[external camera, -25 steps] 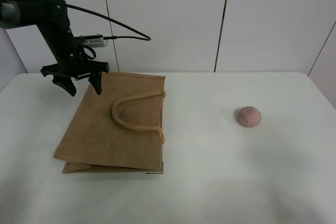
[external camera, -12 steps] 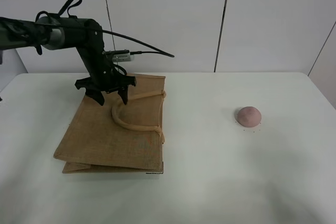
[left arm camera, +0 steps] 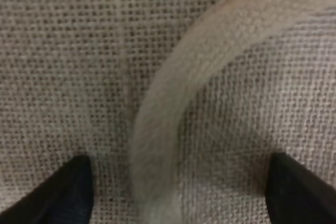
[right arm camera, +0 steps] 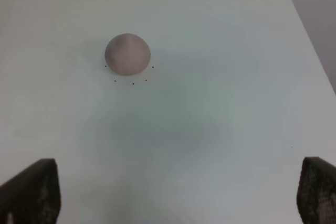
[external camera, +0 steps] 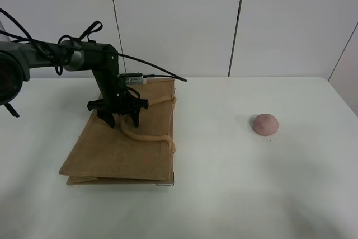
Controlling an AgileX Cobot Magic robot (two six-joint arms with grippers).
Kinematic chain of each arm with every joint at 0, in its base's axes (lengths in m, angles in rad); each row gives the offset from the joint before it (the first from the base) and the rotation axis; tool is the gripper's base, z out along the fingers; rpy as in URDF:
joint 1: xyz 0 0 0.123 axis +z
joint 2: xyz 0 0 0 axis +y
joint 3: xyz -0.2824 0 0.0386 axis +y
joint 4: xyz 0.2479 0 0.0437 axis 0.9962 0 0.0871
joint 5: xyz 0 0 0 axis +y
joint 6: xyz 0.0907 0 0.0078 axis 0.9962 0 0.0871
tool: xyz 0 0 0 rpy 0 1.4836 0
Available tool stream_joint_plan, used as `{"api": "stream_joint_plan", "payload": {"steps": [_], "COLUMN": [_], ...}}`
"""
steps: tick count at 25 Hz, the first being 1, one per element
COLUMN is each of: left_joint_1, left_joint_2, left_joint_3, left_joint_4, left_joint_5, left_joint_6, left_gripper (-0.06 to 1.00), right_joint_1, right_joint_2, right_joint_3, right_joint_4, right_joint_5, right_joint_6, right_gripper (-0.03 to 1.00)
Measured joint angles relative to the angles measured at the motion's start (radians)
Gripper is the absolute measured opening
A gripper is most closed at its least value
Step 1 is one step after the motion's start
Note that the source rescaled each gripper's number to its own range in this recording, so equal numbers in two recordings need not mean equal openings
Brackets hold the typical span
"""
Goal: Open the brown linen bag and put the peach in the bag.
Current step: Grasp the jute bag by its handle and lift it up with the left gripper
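The brown linen bag [external camera: 120, 146] lies flat on the left of the white table, its light-tan handle [external camera: 146, 136] looping across its top face. My left gripper [external camera: 119, 119] is open and pressed down on the bag, its two fingertips straddling the handle's left bend. In the left wrist view the handle [left arm camera: 173, 114] curves between the two dark fingertips [left arm camera: 65, 192] over the woven cloth. The peach [external camera: 264, 123] sits alone on the table at the right. It also shows in the right wrist view [right arm camera: 127, 53], ahead of my open, empty right gripper [right arm camera: 178, 195].
The white table [external camera: 224, 183] ends at a white panelled wall behind. The left arm's cable [external camera: 156, 75] hangs above the bag's far edge. The table's right edge [right arm camera: 310, 51] shows in the right wrist view.
My left gripper has moved right and down from beside the bag's far left corner onto the handle's left bend. The bag, the peach and the right gripper have not moved.
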State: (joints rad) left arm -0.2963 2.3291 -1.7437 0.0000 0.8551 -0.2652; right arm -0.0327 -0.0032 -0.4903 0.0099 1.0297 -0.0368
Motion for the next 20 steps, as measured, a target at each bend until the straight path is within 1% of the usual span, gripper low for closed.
{"api": "stream_joint_plan", "payload": {"steps": [2, 4, 5, 7, 9, 10, 14, 16, 20], "left_joint_1": [0.0, 0.0, 0.0, 0.0, 0.0, 0.0, 0.0, 0.0, 0.0], "left_joint_2": [0.008, 0.009, 0.009, 0.009, 0.009, 0.008, 0.009, 0.009, -0.025], "left_joint_3": [-0.003, -0.005, -0.005, -0.005, -0.009, -0.011, -0.035, -0.066, -0.155], "left_joint_4": [0.0, 0.0, 0.0, 0.0, 0.0, 0.0, 0.0, 0.016, 0.028], "left_joint_5": [0.0, 0.003, 0.004, 0.004, 0.01, 0.015, 0.051, 0.1, 0.208], "left_joint_6": [0.0, 0.0, 0.0, 0.001, 0.001, 0.001, 0.001, 0.001, 0.021], "left_gripper": [0.95, 0.83, 0.71, 0.38, 0.08, 0.03, 0.03, 0.01, 0.01], "right_joint_1": [0.0, 0.0, 0.0, 0.0, 0.0, 0.0, 0.0, 0.0, 0.0], "right_joint_2": [0.0, 0.0, 0.0, 0.0, 0.0, 0.0, 0.0, 0.0, 0.0], "right_joint_3": [0.0, 0.0, 0.0, 0.0, 0.0, 0.0, 0.0, 0.0, 0.0], "right_joint_4": [0.0, 0.0, 0.0, 0.0, 0.0, 0.0, 0.0, 0.0, 0.0], "right_joint_5": [0.0, 0.0, 0.0, 0.0, 0.0, 0.0, 0.0, 0.0, 0.0], "right_joint_6": [0.0, 0.0, 0.0, 0.0, 0.0, 0.0, 0.0, 0.0, 0.0], "right_gripper": [1.0, 1.0, 1.0, 1.0, 1.0, 1.0, 1.0, 1.0, 1.0]}}
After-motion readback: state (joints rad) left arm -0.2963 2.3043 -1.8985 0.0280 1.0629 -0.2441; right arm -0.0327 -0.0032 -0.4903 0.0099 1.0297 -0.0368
